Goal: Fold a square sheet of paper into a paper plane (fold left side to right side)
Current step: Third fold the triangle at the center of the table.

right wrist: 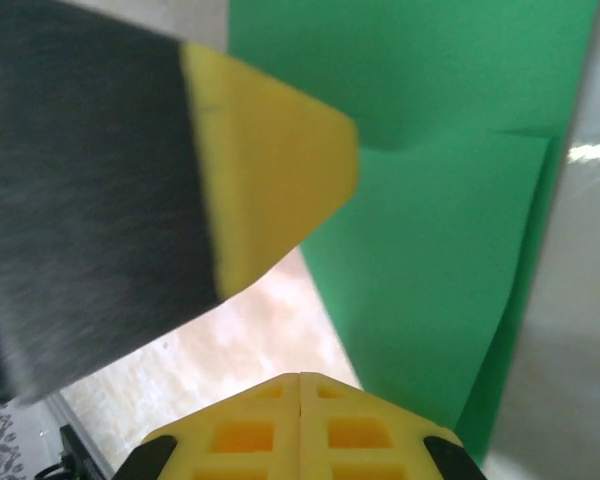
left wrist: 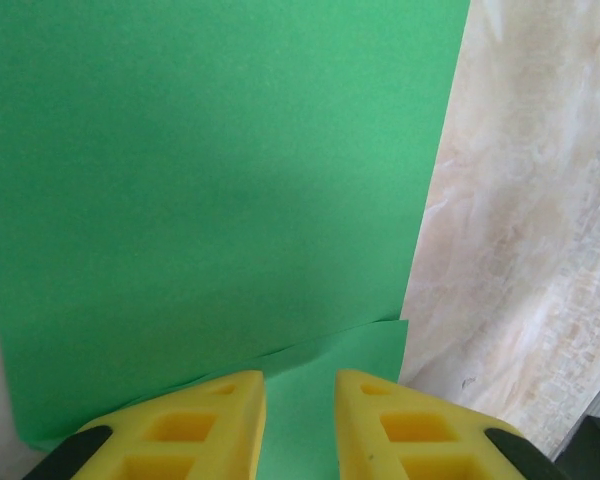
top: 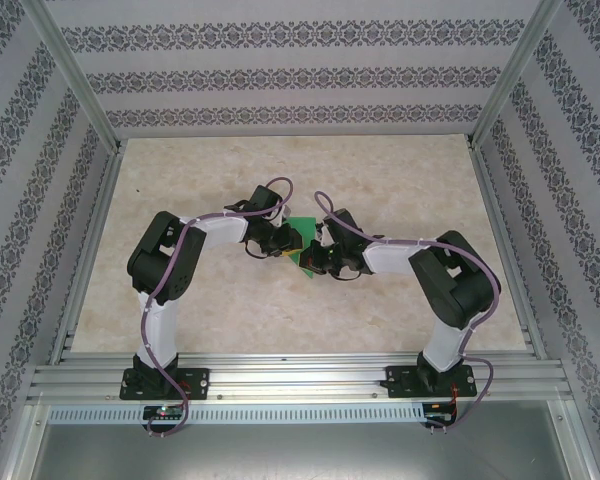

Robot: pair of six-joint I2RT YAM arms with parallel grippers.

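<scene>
The square sheet of thin bright green paper (top: 302, 229) lies flat on the beige marbled table (top: 230, 310), near the middle, between the two arms that meet over it. In the left wrist view the left pincer (left wrist: 300, 405) is released: its two yellow fingers (left wrist: 205, 425) stand apart. The green paper spreads in front of them and also shows in the gap between them. A corner of a second layer of the same paper ends just ahead of the right finger. In the right wrist view the right pincer (right wrist: 300, 400) is clenched, its yellow pads pressed together with nothing visible between them. The paper lies just beside it, to the right, with a lifted folded layer on top. The black and yellow finger of the left pincer hangs above, close to the paper's left edge.
</scene>
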